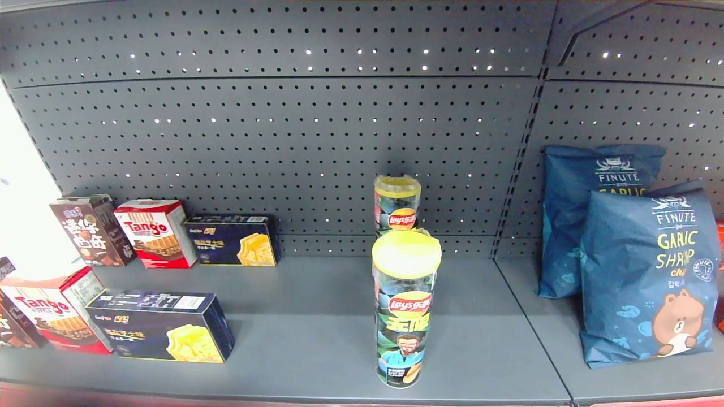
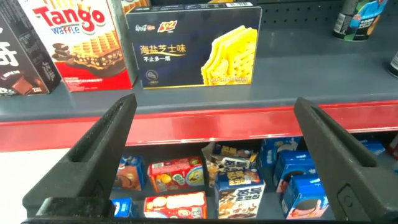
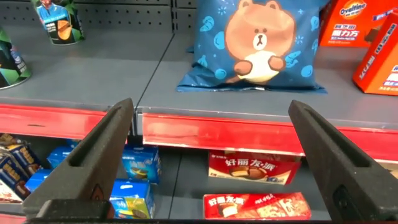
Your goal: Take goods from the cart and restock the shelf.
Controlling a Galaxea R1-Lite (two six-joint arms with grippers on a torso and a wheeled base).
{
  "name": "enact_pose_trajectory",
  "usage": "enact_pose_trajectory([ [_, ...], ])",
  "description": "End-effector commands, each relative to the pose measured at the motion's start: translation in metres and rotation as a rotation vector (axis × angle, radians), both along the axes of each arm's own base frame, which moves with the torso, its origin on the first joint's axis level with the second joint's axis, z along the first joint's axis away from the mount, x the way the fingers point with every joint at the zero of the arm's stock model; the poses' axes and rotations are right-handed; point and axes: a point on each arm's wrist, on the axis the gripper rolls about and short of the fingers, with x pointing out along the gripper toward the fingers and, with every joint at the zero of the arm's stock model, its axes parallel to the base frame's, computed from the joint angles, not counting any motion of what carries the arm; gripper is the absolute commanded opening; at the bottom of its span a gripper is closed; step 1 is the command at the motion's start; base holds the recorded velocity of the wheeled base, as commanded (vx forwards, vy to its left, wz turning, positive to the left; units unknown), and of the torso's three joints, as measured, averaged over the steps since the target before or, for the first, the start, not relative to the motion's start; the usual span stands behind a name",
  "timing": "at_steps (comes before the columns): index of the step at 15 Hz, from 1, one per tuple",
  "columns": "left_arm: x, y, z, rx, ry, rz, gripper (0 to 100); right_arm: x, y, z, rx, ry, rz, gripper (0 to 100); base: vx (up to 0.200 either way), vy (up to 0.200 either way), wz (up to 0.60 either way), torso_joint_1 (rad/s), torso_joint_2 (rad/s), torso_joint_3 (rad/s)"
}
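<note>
Shelf (image 1: 317,316): grey metal deck with a red front lip, backed by grey pegboard (image 1: 283,141). An upright divides the bay from the next one on the right.

On the shelf, left part: two rows of boxes. In the back row are a brown box (image 1: 93,230), a red-and-white wafer box (image 1: 155,233) and a navy box (image 1: 233,240). A second wafer box (image 1: 54,316) and a second navy box (image 1: 164,327) are in the front row. Middle: two tall cans with yellow lids, upright, front can (image 1: 405,316) directly before back can (image 1: 397,206). Right bay: two blue bags, the front bag (image 1: 645,282) leaning on the rear bag (image 1: 588,215).

Left claw (image 2: 214,109): spread wide, holding nothing, touching nothing. It is level with the red lip, facing the front navy box. A lower tier (image 2: 186,186) packed with small boxes shows beneath.

Right claw (image 3: 211,109): also spread wide and bare, before the lip, facing the front bag. Orange boxes (image 3: 348,25) stand beside that bag.

Labels: cartoon bear on the front bag; wafer pictures on the red boxes; yellow biscuit on the navy boxes; cartoon man on the front can.
</note>
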Motion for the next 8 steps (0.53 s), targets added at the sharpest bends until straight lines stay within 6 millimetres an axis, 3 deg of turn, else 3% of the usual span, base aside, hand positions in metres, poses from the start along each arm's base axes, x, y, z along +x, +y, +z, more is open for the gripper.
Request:
enact_pose_trajectory([
  [1, 0.0, 0.0, 0.0, 0.0, -0.001, 0.0, 100, 0.0, 0.0, 0.0001, 0.0, 0.0, 0.001, 100, 0.0, 0.0, 0.0, 0.0, 0.0, 0.0],
  [8, 0.0, 0.0, 0.0, 0.0, -0.001, 0.0, 100, 0.0, 0.0, 0.0001, 0.0, 0.0, 0.001, 100, 0.0, 0.0, 0.0, 0.0, 0.0, 0.0],
])
